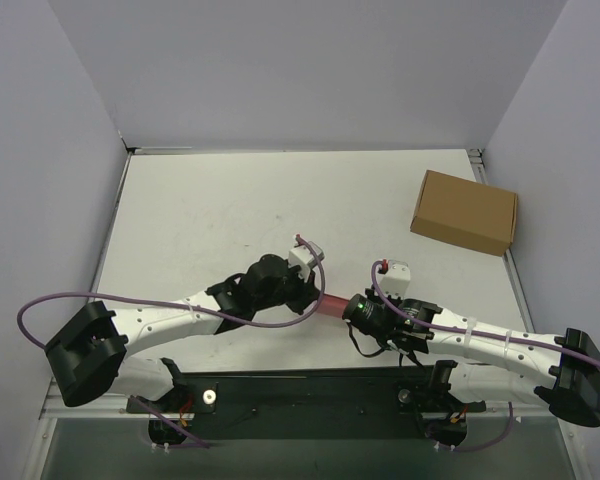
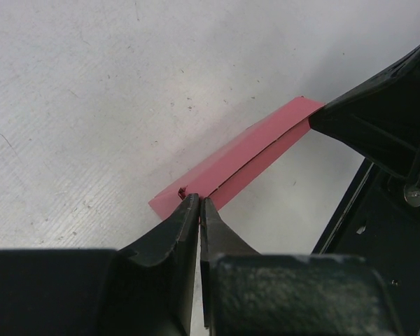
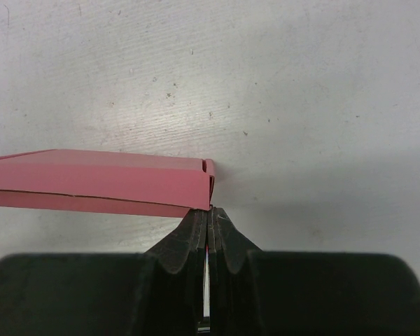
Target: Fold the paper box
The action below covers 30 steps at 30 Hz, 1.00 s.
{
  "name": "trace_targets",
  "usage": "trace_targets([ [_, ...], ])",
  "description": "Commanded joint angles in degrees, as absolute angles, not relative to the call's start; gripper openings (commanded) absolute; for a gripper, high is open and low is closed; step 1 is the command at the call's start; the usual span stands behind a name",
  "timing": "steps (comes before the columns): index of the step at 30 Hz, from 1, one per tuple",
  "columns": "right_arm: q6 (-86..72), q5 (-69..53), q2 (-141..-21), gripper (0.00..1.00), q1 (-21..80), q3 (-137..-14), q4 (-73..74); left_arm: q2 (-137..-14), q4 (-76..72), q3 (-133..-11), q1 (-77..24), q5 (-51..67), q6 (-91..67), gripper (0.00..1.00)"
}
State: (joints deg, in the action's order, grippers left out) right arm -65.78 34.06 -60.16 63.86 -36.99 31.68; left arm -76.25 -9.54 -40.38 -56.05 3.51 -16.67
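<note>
The paper box (image 1: 332, 303) is a pink-red long, narrow, partly folded box, held a little above the white table (image 1: 230, 210) between my two arms. My left gripper (image 1: 315, 298) pinches its left end. In the left wrist view the black fingers meet at the tip of my left gripper (image 2: 199, 199), with the paper box (image 2: 252, 150) running away to the upper right. My right gripper (image 1: 348, 306) holds the other end. Seen from the right wrist, my right gripper (image 3: 208, 212) is closed under the lower right corner of the paper box (image 3: 98, 178), which stretches off to the left.
A larger brown cardboard box (image 1: 465, 212) lies at the back right of the table. Grey walls enclose the table on three sides. The black base plate (image 1: 310, 395) runs along the near edge below both arms.
</note>
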Motion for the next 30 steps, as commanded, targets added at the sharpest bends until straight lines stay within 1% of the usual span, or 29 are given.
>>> trace_targets([
  [1,-66.27,33.75,-60.21,0.00,64.42,-36.39,35.77,-76.64,-8.53,-43.59,-57.13,1.85,-15.30,0.16],
  [4,-66.36,33.75,-60.12,0.00,64.51,-36.47,35.77,-76.90,-7.56,-44.12,-58.18,0.44,-14.33,0.18],
  [8,-66.36,33.75,-60.12,0.00,64.60,-36.47,35.77,-77.26,-6.68,-44.91,-58.97,-1.84,-13.62,0.24],
  [9,-66.27,33.92,-60.03,0.00,64.60,-36.56,35.77,-77.43,-6.24,-45.00,-59.24,-2.54,-13.54,0.27],
  [11,-66.36,33.84,-60.03,0.00,64.60,-36.47,35.77,-77.52,-5.89,-45.26,-59.85,-3.60,-13.10,0.29],
  [14,-66.45,33.84,-59.68,0.00,64.69,-36.21,35.68,-77.52,-5.54,-45.35,-60.29,-5.10,-12.66,0.29],
  [18,-66.53,34.01,-59.50,0.00,64.78,-36.21,35.86,-77.61,-5.28,-45.35,-60.29,-6.06,-12.66,0.28],
  [20,-66.62,34.01,-59.33,0.00,64.78,-36.12,35.77,-77.61,-5.01,-45.35,-60.38,-6.24,-12.66,0.25],
  [24,-66.80,34.01,-59.24,0.00,64.86,-35.95,35.77,-77.08,-4.83,-45.00,-60.56,-6.77,-12.66,0.25],
  [28,-66.88,34.19,-59.33,0.00,64.95,-36.04,35.77,-76.99,-5.27,-45.09,-60.64,-6.42,-12.48,0.20],
  [29,-66.80,34.19,-59.50,0.00,64.95,-36.04,35.77,-77.08,-5.19,-45.17,-60.73,-6.07,-12.48,0.15],
  [30,-66.80,34.28,-59.33,0.00,64.95,-35.95,35.77,-77.25,-5.27,-45.35,-60.99,-6.06,-12.57,0.12],
])
